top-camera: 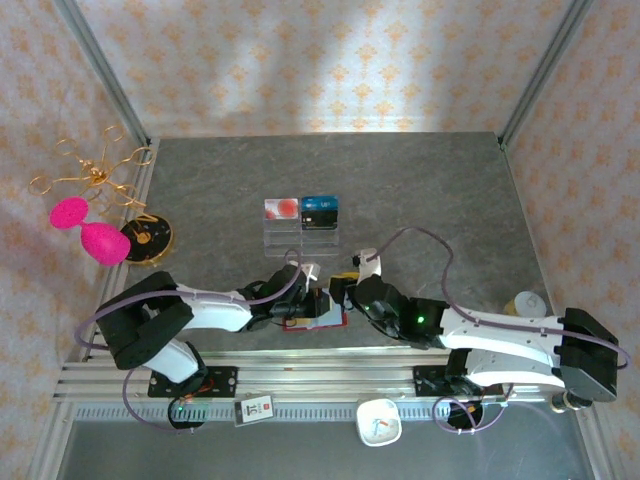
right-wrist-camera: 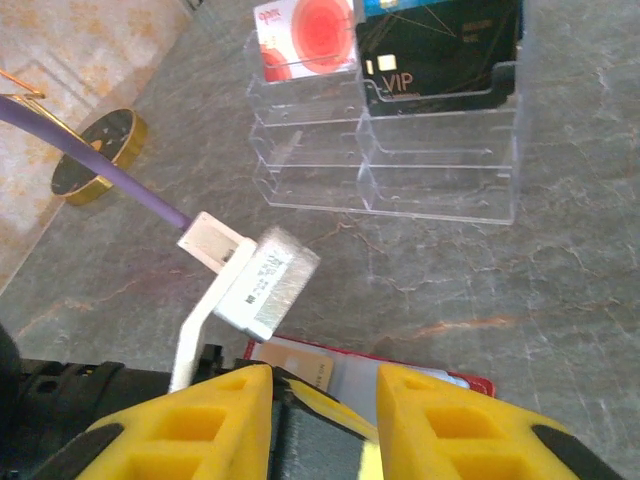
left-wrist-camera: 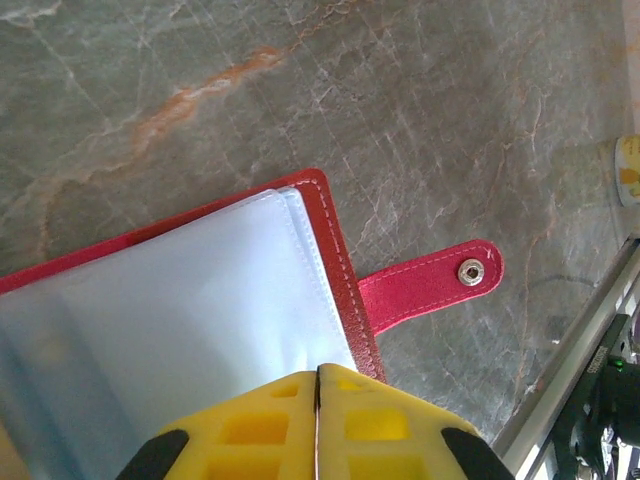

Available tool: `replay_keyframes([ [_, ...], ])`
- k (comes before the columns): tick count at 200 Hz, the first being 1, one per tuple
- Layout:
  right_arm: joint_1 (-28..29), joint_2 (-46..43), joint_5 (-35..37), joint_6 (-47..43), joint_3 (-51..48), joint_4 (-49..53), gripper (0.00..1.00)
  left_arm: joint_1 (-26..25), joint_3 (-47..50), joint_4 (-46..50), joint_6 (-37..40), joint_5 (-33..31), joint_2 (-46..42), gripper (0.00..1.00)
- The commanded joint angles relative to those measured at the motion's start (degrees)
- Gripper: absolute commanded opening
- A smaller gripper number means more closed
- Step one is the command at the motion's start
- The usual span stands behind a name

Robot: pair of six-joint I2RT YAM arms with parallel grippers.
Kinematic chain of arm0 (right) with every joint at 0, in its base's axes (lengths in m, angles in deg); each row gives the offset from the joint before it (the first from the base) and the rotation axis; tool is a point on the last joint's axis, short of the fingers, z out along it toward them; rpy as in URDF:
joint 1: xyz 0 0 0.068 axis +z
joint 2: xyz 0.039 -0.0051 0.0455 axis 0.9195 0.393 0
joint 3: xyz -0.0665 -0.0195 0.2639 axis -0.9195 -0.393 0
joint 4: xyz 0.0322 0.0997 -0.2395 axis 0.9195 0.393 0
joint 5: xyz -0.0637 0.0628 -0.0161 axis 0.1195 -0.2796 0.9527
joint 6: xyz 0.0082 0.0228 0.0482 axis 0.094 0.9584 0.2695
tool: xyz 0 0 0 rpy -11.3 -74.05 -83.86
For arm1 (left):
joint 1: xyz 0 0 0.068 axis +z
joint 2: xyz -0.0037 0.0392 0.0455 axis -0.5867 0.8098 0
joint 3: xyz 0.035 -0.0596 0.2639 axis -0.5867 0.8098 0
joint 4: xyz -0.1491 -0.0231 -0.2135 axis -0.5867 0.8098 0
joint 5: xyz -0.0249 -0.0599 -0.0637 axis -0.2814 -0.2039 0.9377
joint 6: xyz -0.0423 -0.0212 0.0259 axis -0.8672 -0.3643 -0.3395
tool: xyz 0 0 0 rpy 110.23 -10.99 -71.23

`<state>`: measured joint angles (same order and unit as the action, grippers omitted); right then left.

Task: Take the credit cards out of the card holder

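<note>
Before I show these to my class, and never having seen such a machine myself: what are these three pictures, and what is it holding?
These are two robot arms bolted at the near edge of a grey table, each ending in a two-finger gripper. The wide picture looks down from above and behind; the other two come from cameras on the wrists. An open red card holder lies on the table. The left gripper, fingers shut, sits at its edge; whether it pinches a sleeve I cannot tell. The right gripper is open over the holder, where a gold credit card shows. Farther back, a clear stand holds three cards.
</note>
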<state>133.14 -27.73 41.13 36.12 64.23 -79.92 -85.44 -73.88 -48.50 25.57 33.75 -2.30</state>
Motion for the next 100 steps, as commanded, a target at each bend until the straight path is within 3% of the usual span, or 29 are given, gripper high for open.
replay_keyframes([
  [1,-0.3,-0.2,1.1,1.1,-0.6,1.3,0.32,-0.1,1.0,-0.5,0.1,-3.8,-6.6,0.17],
  [22,-0.8,1.8,-3.9,-0.1,0.5,-0.7,0.32,0.7,4.3,4.1,-0.1,-10.4,-17.7,0.25],
  [48,-2.3,6.9,-12.7,-0.8,3.1,-3.7,0.31,5.2,9.7,9.3,-0.1,-11.4,-27.0,0.20],
  [76,-4.3,17.3,-23.4,0.9,6.8,-5.7,0.30,8.0,13.7,9.3,0.5,-9.7,-29.4,0.10],
  [100,-6.1,24.5,-32.3,2.5,9.3,-7.1,0.29,8.1,14.7,8.2,1.6,-9.4,-28.4,0.08],
])
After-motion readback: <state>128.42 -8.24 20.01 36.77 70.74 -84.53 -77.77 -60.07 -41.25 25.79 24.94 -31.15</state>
